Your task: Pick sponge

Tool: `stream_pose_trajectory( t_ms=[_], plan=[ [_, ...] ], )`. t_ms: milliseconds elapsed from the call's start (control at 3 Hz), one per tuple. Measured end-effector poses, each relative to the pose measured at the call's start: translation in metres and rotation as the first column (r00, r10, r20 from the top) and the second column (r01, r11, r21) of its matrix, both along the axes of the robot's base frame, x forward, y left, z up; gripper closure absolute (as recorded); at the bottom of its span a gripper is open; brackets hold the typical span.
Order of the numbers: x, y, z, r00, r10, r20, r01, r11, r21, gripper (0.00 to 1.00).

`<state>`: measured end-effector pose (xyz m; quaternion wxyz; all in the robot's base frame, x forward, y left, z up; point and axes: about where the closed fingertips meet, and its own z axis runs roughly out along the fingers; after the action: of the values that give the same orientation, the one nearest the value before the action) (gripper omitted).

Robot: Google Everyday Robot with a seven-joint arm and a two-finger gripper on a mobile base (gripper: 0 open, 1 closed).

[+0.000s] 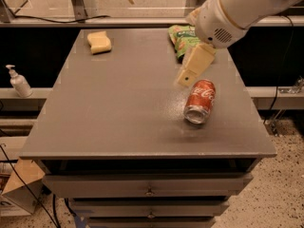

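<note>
The sponge (99, 42) is a pale yellow foam block lying at the far left corner of the grey table (118, 108). My gripper (189, 72) hangs from the white arm that comes in from the upper right. Only one cream-coloured finger shows, pointing down-left above the table just beyond the red soda can (200, 101). The gripper is far to the right of the sponge and holds nothing that I can see.
The red soda can lies on its side at the right of the table. A green snack bag (183, 38) lies at the far right, partly behind the arm. A soap dispenser (19, 81) stands on a ledge to the left. Drawers sit below the table's front edge.
</note>
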<state>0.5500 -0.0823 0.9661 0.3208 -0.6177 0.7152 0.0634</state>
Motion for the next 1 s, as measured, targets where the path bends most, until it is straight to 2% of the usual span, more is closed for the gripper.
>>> stream_pose_trajectory(
  t_ms=[667, 1000],
  plan=[
    [0.079, 0.08, -0.013, 0.9979, 0.064, -0.003, -0.063, 0.991, 0.122, 0.0],
    [0.079, 0.08, -0.013, 0.9979, 0.064, -0.003, -0.064, 0.991, 0.122, 0.0]
  ],
)
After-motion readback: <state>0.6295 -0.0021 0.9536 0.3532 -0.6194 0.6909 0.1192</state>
